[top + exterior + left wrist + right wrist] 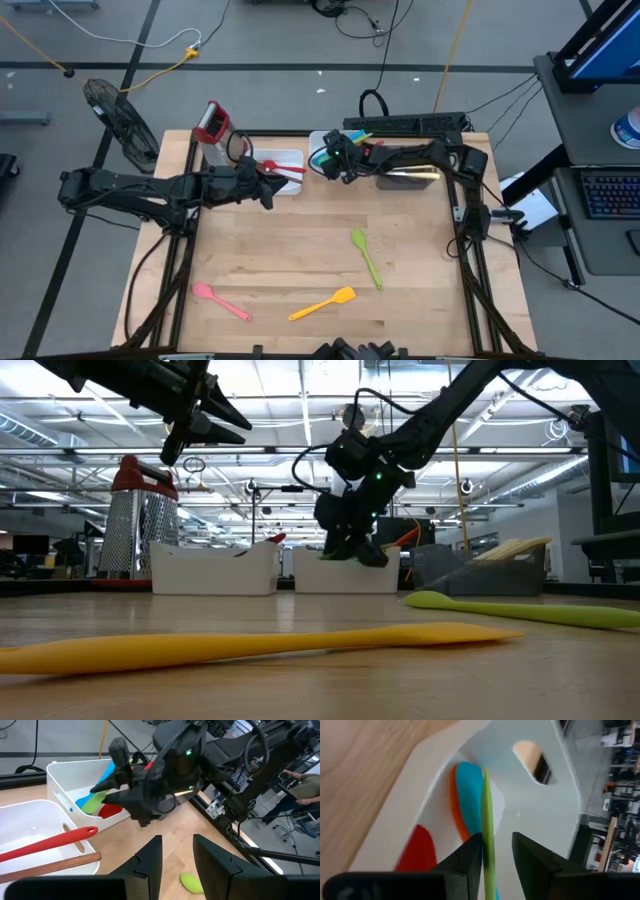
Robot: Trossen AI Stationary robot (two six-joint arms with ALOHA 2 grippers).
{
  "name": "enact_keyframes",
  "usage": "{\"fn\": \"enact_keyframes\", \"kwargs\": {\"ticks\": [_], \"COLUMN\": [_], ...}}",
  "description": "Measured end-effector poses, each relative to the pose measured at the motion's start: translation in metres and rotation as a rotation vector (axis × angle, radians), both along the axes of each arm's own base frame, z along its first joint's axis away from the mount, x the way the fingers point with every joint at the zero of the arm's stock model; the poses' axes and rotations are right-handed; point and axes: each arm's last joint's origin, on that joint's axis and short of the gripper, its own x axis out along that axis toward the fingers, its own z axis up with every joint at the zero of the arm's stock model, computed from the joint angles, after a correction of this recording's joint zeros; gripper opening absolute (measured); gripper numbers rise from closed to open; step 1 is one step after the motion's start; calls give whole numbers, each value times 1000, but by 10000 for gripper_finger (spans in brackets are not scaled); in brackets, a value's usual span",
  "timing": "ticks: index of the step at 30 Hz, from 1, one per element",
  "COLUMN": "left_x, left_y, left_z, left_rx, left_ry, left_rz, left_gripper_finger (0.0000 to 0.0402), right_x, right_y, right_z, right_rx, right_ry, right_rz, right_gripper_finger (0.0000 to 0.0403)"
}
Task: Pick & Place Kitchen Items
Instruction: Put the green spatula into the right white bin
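Right tool [330,160] hovers over the middle white tray [322,140] at the bench's [300,250] twelve o'clock edge, and the right wrist view looks straight down into it: a green utensil handle [487,820] runs up between the two dark fingers [465,857]. The fingers stand a little apart with the handle in the gap; whether they pinch it or have let it go, I cannot tell. Under it in that tray lie a blue spatula [470,795], an orange one [454,795] just beside it and a red one [422,850].

Left tool [268,188] hangs above the bench at about ten o'clock, next to the left white tray [285,160]. Its fingers [150,857] are spread slightly with nothing between them. That left tray carries a red spoon [50,842] and a brown wooden one [55,865], side by side across the rim.

Out on the open bench, three pieces lie loose and well apart: a green spoon [366,256] at about four o'clock from centre, a yellow spatula [323,304] at six o'clock, a pink spoon [220,300] at seven o'clock. In the low view the yellow spatula stretches across the foreground with the green spoon behind it.

A red-topped grater [211,125] stands at eleven o'clock, and a dark tray [410,178] with pale handles sits at one o'clock under the right arm.
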Motion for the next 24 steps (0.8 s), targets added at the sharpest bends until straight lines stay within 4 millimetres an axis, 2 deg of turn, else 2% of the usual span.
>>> {"fn": "enact_keyframes", "kwargs": {"ticks": [4, 10, 24], "left_x": [0, 0, -1], "left_y": [0, 2, 9], "left_z": [0, 0, 0], "left_rx": [-3, -2, 2], "left_ry": [-1, 0, 3], "left_rz": [1, 0, -14], "left_gripper_finger": [111, 111, 111], "right_x": [3, 7, 6], "right_y": [1, 1, 1], "right_z": [-7, -3, -2], "right_rx": [3, -8, 22], "right_ry": [-3, -73, -77], "right_rz": [0, -12, -39], "right_gripper_finger": [105, 105, 105]}}
